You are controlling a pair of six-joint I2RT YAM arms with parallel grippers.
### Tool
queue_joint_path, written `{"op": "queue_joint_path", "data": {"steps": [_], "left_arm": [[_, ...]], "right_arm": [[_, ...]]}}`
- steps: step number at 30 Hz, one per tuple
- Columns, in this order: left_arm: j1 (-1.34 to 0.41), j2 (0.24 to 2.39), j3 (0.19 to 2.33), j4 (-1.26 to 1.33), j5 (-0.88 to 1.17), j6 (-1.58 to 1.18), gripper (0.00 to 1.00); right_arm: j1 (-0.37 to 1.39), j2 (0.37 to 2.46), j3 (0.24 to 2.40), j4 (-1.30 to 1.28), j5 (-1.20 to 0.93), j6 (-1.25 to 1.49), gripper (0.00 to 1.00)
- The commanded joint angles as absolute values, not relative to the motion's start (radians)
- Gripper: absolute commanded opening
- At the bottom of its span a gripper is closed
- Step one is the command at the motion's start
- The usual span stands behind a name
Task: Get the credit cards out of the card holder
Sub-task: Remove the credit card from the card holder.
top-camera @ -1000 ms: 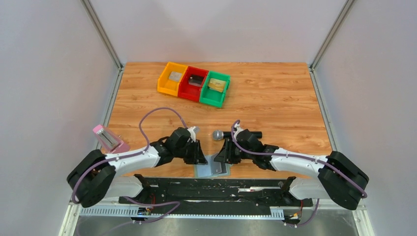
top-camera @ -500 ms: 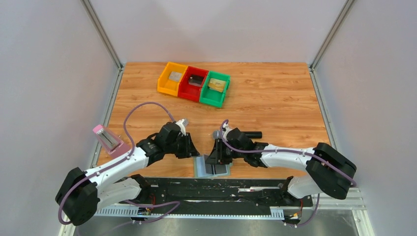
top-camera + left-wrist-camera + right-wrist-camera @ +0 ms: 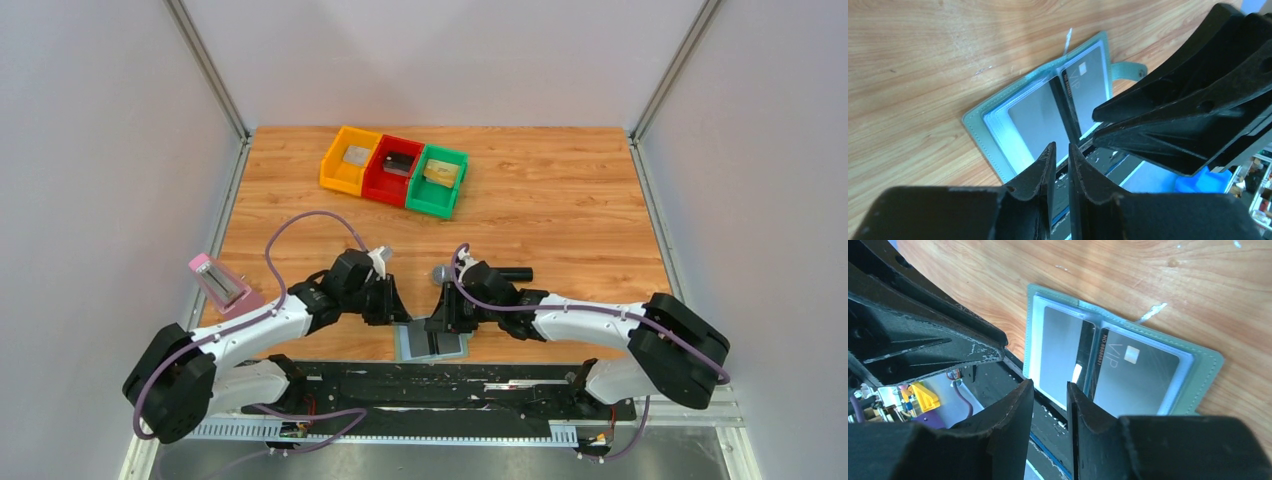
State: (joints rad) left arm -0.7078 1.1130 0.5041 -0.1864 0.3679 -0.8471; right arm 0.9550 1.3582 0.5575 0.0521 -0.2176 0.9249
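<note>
My left end effector (image 3: pixel 1060 147) and right end effector (image 3: pixel 1049 385) hang narrow, empty, over the open pale blue-grey folding card holder (image 3: pixel 1208 365); its thin grey credit cards (image 3: pixel 1138 375) need pinching.

The left arm (image 3: pixel 255 325) and the right arm (image 3: pixel 590 322) are built alike: smooth white links set between bulky, rounded black joint housings (image 3: pixel 690 355). A thin purple cable (image 3: pixel 320 213) runs loosely along each arm. The left gripper (image 3: pixel 1060 147) and the right gripper (image 3: pixel 1049 385) have matt black, wedge-shaped fingers (image 3: pixel 1008 410), ribbed along their outer sides. The finger edges are scuffed pale, and one flank has a small round hole (image 3: pixel 1204 106).
</note>
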Motion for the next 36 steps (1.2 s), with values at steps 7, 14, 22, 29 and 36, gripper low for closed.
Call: {"op": "queue_joint_path", "data": {"steps": [7, 14, 22, 29, 36], "left_arm": [[-0.707, 1.214, 0.427, -0.070, 0.377, -0.846, 0.18], [-0.707, 1.261, 0.409, -0.051, 0.358, -0.850, 0.18], [-0.707, 1.265, 0.399, -0.040, 0.357, -0.854, 0.18], [-0.707, 1.259, 0.392, -0.046, 0.345, -0.855, 0.18], [-0.707, 1.275, 0.394, -0.040, 0.342, -0.857, 0.18]], "right_arm": [[0.953, 1.424, 0.583, 0.054, -0.183, 0.898, 0.31], [0.953, 1.456, 0.570, 0.075, -0.193, 0.912, 0.31], [0.953, 1.487, 0.551, 0.130, -0.224, 0.925, 0.30], [0.950, 1.450, 0.533, 0.120, -0.202, 0.936, 0.09], [0.938, 1.372, 0.493, 0.094, -0.184, 0.930, 0.00]]}}
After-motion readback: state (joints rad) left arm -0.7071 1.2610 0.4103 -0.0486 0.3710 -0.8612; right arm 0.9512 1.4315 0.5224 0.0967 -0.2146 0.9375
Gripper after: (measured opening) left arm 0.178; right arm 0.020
